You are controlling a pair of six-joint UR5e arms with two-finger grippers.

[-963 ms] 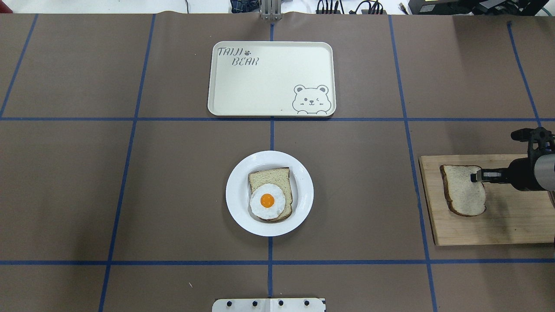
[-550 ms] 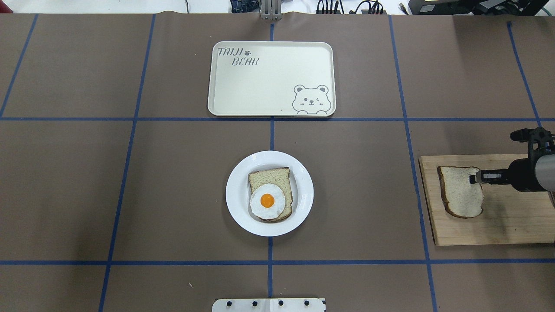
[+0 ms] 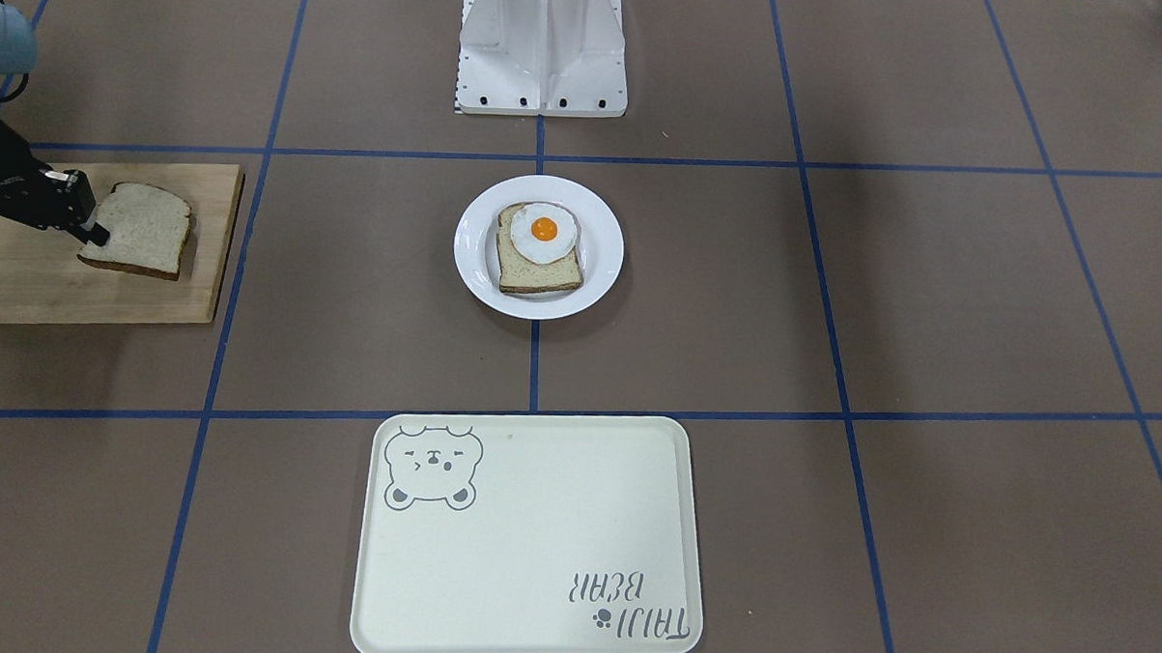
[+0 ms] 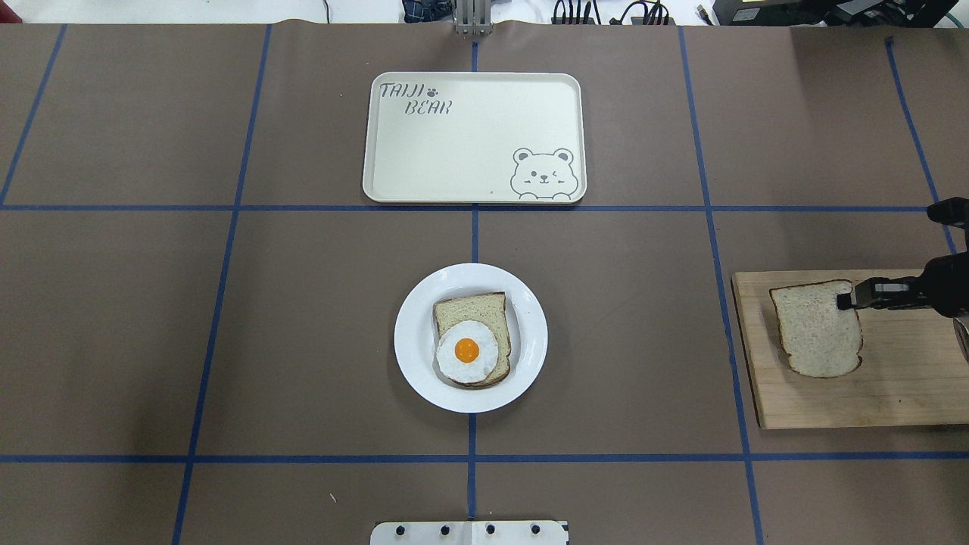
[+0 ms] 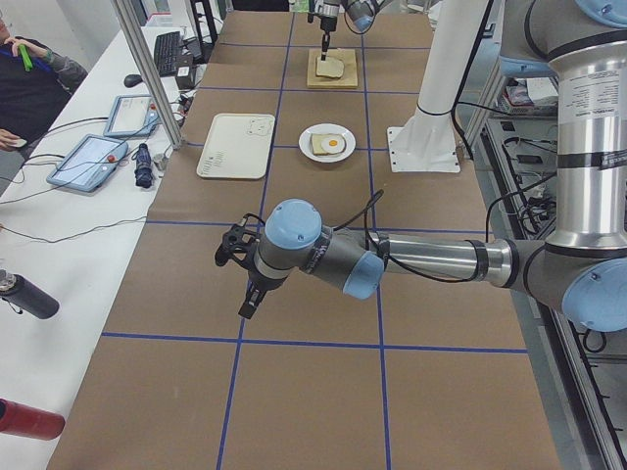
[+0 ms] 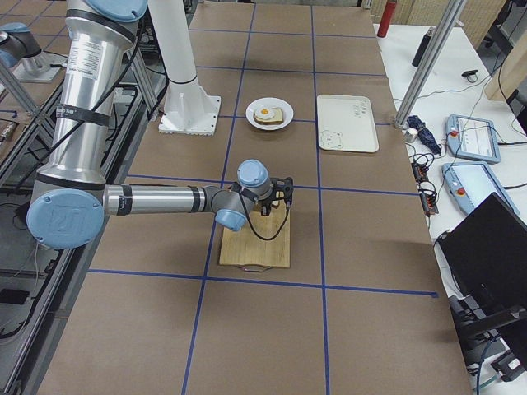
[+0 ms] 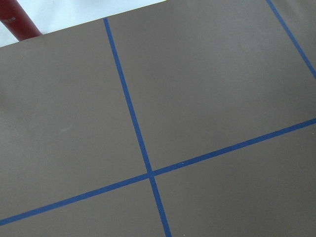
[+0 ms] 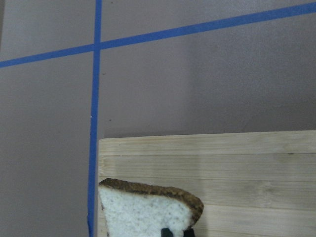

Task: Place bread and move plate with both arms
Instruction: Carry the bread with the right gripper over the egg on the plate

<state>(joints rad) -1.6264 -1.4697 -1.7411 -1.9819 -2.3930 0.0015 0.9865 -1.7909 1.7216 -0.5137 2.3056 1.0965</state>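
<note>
The round, glossy white plate (image 4: 409, 333) at the middle of the tabletop holds a brown-crusted slice topped by a white-and-orange fried egg (image 4: 466, 351), and the cream rectangular tray (image 4: 454, 151) with its bear drawing lies toward the far edge. The bread (image 4: 817, 333), pale and speckled with a dark crust, is over the straight-grained wooden cutting board (image 4: 908, 386) at the right edge. The right gripper (image 4: 846, 300) is clamped on one corner of it, seemingly tilting it. The left gripper (image 5: 250, 299) hangs over brown paper near the left edge, and I cannot tell how its fingers stand.
</note>
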